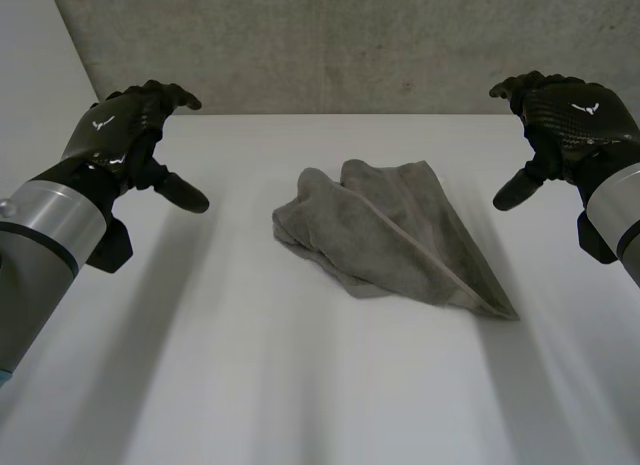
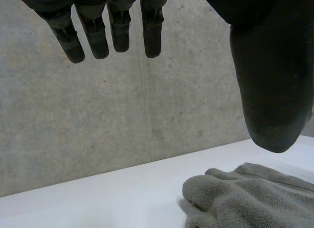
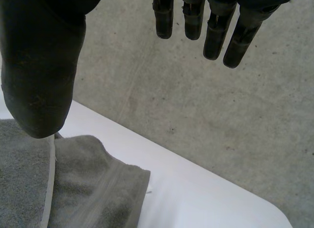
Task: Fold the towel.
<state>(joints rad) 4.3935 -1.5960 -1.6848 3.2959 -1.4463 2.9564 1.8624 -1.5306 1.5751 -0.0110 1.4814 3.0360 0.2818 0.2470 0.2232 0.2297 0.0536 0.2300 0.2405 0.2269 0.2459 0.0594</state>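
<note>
towel: grey, crumpled in a loose heap at the centre of the bench, not flat. Rounded bunch on its 9 o'clock side, one pointed corner out at 4 o'clock, a hem running from about 12 down to that corner.
left hand: in the air at 10 o'clock of the towel, well apart from it. Fingers straight and spread, thumb out to the side, nothing in it.
right hand: mirror of that at 2 o'clock of the towel, raised and clear of the cloth. Fingers relaxed and apart, thumb splayed, empty.
contact: none. Neither hand touches towel or bench.
wall: bare concrete at 12 o'clock behind the bench (nothing in the reach path that I can see).
step: my read is pre-grasp, ahead of the first fold. Towel is bunched, so nothing counts as folded.
progress: near zero, judged from how the cloth lies.
next move needs: both hands down to the cloth, each pinching a separate edge or corner, then pulling apart to spread it flat before any fold. The 4 o'clock corner looks the easiest pick for the right hand. The left has only the rounded bunch on its side, layers unclear there.
risk: pinching two layers at once in the bunch, which would drag the heap instead of opening it.
</note>
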